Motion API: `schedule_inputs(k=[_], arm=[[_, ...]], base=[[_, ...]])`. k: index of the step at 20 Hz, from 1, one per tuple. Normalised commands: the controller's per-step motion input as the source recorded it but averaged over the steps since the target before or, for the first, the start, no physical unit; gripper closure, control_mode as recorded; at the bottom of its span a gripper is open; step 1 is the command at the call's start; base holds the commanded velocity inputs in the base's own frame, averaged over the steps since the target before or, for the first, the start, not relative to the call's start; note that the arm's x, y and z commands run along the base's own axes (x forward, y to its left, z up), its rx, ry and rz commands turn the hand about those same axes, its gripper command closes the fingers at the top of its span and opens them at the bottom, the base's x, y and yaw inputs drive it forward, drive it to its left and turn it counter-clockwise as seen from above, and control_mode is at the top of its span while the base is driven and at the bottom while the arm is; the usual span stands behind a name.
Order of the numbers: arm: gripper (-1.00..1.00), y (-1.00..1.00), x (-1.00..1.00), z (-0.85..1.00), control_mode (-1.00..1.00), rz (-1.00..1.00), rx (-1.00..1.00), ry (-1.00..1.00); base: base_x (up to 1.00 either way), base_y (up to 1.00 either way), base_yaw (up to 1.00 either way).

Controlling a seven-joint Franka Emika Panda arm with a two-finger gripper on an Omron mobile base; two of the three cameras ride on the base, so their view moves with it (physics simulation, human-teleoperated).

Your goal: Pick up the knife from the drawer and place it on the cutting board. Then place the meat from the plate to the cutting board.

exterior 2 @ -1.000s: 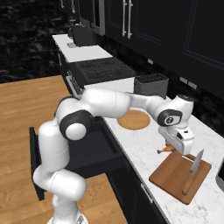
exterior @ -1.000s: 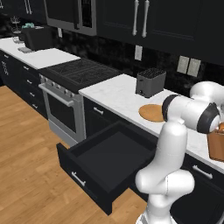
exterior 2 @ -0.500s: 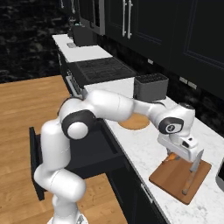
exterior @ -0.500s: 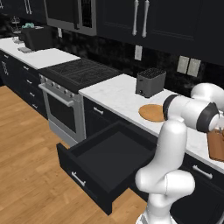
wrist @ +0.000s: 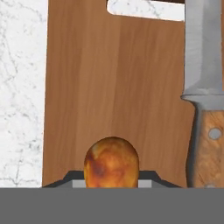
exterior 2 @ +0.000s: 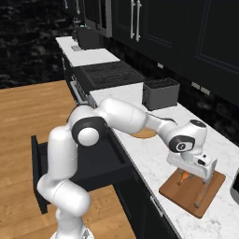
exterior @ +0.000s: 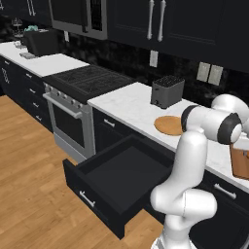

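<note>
The reddish-brown cutting board (exterior 2: 212, 191) lies on the white counter to the right. The knife (exterior 2: 201, 196) rests on it, showing a grey blade and tan handle in the hand view (wrist: 205, 87). My gripper (exterior 2: 186, 173) hangs just above the board's near end, shut on the meat (wrist: 111, 162), a browned orange lump between the fingertips. In the hand view the board (wrist: 113, 87) spreads below the meat, with the knife off to one side. The black drawer (exterior: 116, 180) stands pulled open with a dark inside. The round wooden plate (exterior: 168, 125) sits on the counter beside the toaster.
A grey toaster (exterior: 167, 91) stands at the back of the counter. The stove (exterior: 87, 80) is to the left of the open drawer. The drawer juts out over the wooden floor (exterior: 29, 185). Dark upper cabinets hang above.
The hand has come down toward the cutting board, with the meat still in its grip. The knife and drawer have not moved.
</note>
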Motion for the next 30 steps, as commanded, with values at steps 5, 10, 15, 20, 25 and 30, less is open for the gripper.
schedule_inputs(k=[5,10,15,20,25,30], arm=[[1.0,0.0,0.0,-0.06,-1.0,0.05,0.0,0.04],[-1.0,0.0,0.0,-0.01,-1.0,0.02,0.0,0.06],[-1.0,0.0,0.0,0.0,-1.0,0.01,0.0,0.04],[-1.0,0.0,0.0,0.0,-1.0,0.0,0.0,0.0],[-1.0,0.0,-0.04,0.12,-1.0,0.0,-0.01,-0.02],[-1.0,0.34,0.03,0.5,-1.0,0.0,0.0,-0.14]], base=[[0.0,0.0,0.0],[0.0,0.0,0.0],[0.0,0.0,0.0],[0.0,0.0,0.0],[0.0,0.0,0.0],[0.0,0.0,0.0]])
